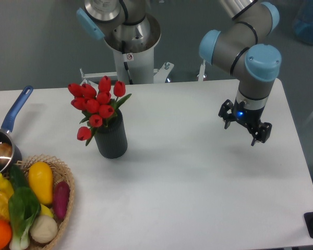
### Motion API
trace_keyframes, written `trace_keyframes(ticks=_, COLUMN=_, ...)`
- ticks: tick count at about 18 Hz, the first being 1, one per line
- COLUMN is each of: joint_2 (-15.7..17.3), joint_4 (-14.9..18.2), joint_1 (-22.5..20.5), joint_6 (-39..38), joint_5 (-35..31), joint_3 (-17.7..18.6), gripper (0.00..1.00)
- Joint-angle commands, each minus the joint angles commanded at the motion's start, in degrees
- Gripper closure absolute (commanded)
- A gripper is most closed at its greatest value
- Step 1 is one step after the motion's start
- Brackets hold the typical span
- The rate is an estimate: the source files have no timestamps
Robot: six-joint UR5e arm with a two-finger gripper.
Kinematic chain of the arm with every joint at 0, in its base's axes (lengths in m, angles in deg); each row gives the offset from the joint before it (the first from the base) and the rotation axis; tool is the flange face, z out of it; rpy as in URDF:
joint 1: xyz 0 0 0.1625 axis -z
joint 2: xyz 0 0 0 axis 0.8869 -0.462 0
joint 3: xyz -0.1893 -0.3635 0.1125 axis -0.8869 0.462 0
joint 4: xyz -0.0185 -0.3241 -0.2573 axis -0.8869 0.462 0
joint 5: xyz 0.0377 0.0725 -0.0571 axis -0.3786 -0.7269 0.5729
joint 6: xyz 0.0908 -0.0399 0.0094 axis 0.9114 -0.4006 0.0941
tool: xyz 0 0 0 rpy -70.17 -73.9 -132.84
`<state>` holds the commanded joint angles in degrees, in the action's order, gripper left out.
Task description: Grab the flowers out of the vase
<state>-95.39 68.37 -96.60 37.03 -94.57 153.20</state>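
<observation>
A bunch of red tulip flowers with green leaves stands in the dark ribbed vase on the left half of the white table. Far to the right of the vase, my gripper hangs above the table. Its two fingers point down and are spread apart, with nothing between them. Flowers and gripper are well apart.
A blue-handled metal saucepan sits at the left edge. A wicker basket of vegetables fills the front left corner. The robot base rises behind the table's far edge.
</observation>
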Motion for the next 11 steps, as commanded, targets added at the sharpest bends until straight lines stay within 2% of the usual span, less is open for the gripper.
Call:
trace_keyframes(ticks=5, joint_2=0.17, joint_4=-0.09, joint_1=-0.26, joint_6=-0.26, joint_5=0.44, joint_3=0.53, gripper=0.00)
trace_keyframes(ticks=7, joint_2=0.26, joint_4=0.17, joint_1=-0.53, joint_6=-0.44, joint_5=2.62, joint_3=1.66, gripper=0.00)
trace_keyframes(ticks=9, joint_2=1.40, joint_4=0.09, joint_1=-0.70, joint_6=-0.35, joint_5=9.10, joint_3=5.26, gripper=0.00)
trace_keyframes(ticks=11, joint_2=5.95, joint_4=0.26, joint_1=-0.01, joint_6=-0.09, joint_5=13.69, joint_3=9.73, gripper=0.00)
